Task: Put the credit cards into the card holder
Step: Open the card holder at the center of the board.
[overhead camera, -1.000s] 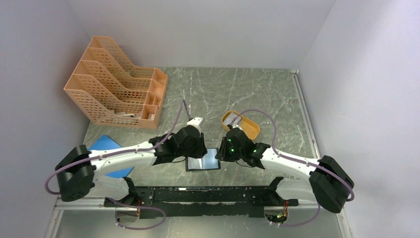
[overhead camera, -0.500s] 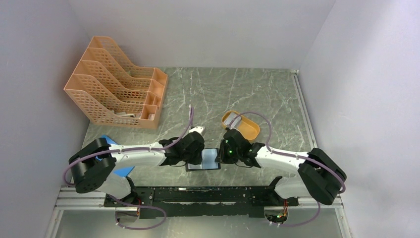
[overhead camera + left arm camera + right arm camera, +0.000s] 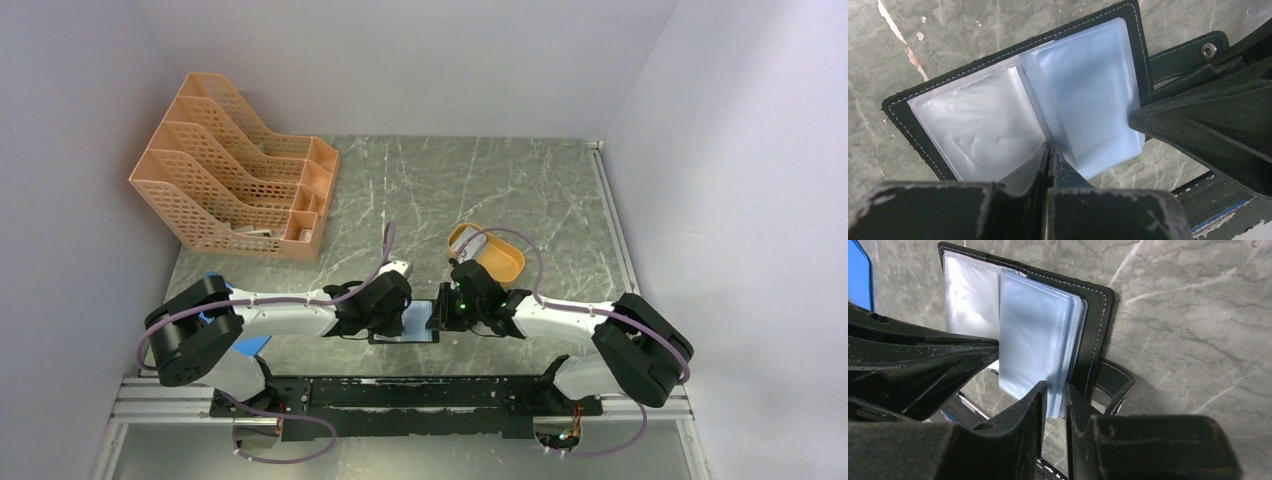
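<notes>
The black card holder (image 3: 404, 334) lies open on the table near the front edge, clear pockets up. It fills the left wrist view (image 3: 903, 107) and shows in the right wrist view (image 3: 1095, 315). My left gripper (image 3: 1049, 148) is shut, its tips at the fold between the clear pockets; I cannot tell whether a leaf is pinched. My right gripper (image 3: 1056, 392) is part open around the near edge of the stack of clear pocket leaves (image 3: 1033, 335), beside the snap tab (image 3: 1113, 382). Pale credit cards (image 3: 469, 240) seem to lie in the orange tray.
The orange oval tray (image 3: 508, 264) stands just behind the right gripper. An orange file rack (image 3: 230, 180) is at the back left. A flat blue sheet (image 3: 252, 346) lies under the left arm. The black base rail (image 3: 420, 390) runs along the front.
Both grippers have come down and closed in on the open card holder from either side. The holder has slid slightly left. The left elbow has moved inward.
</notes>
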